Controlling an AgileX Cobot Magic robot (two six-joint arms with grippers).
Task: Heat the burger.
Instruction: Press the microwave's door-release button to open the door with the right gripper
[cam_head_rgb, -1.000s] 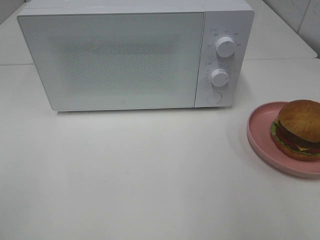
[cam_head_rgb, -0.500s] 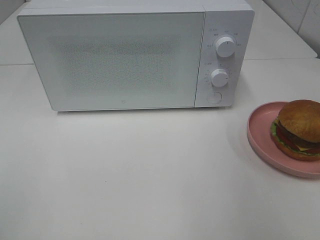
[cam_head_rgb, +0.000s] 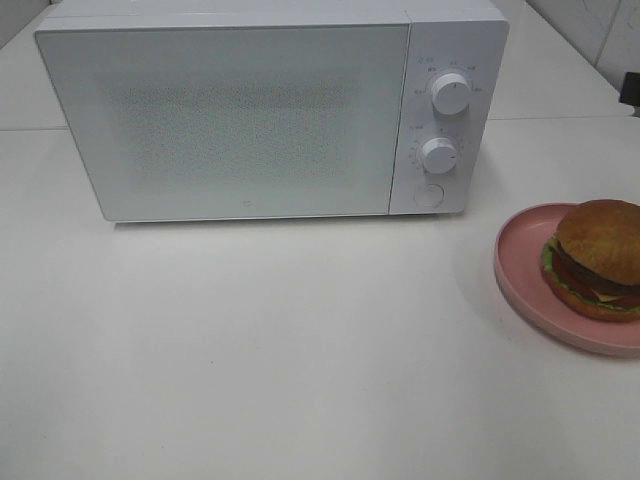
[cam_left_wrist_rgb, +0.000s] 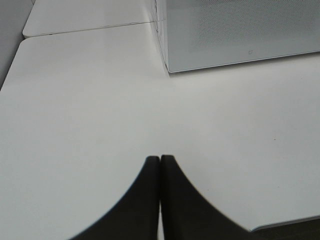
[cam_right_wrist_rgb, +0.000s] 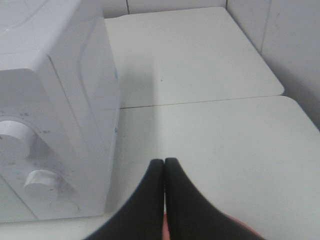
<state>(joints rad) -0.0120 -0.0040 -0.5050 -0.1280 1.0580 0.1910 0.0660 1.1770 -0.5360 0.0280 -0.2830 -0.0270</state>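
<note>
Burger (cam_head_rgb: 600, 258): sits on the pink plate, on the part toward the right edge of the high view. It has a golden-brown bun on top, with a dark patty, green lettuce and red and yellow layers showing at the side. Nothing grips it.
Pink plate (cam_head_rgb: 520, 268): lies flat on the surface, in front of and to the right of the microwave and apart from it. The frame cuts off part of it.
Microwave (cam_head_rgb: 250, 120): white, at the rear of the surface, door shut.
Control panel: on the microwave's right end, with 2 knobs, upper (cam_head_rgb: 450, 93) and lower (cam_head_rgb: 439, 155), and 1 round button (cam_head_rgb: 428, 195) beneath them.
Surface (cam_head_rgb: 300, 350): white, with a seam running behind the microwave.
Left fingers (cam_left_wrist_rgb: 150, 195): pressed together tip to tip with nothing between them. They are over bare surface, facing the microwave's front corner on the door side.
Right fingers (cam_right_wrist_rgb: 150, 200): closed tight against each other and holding nothing. They are beside the microwave's control-panel end.
</note>
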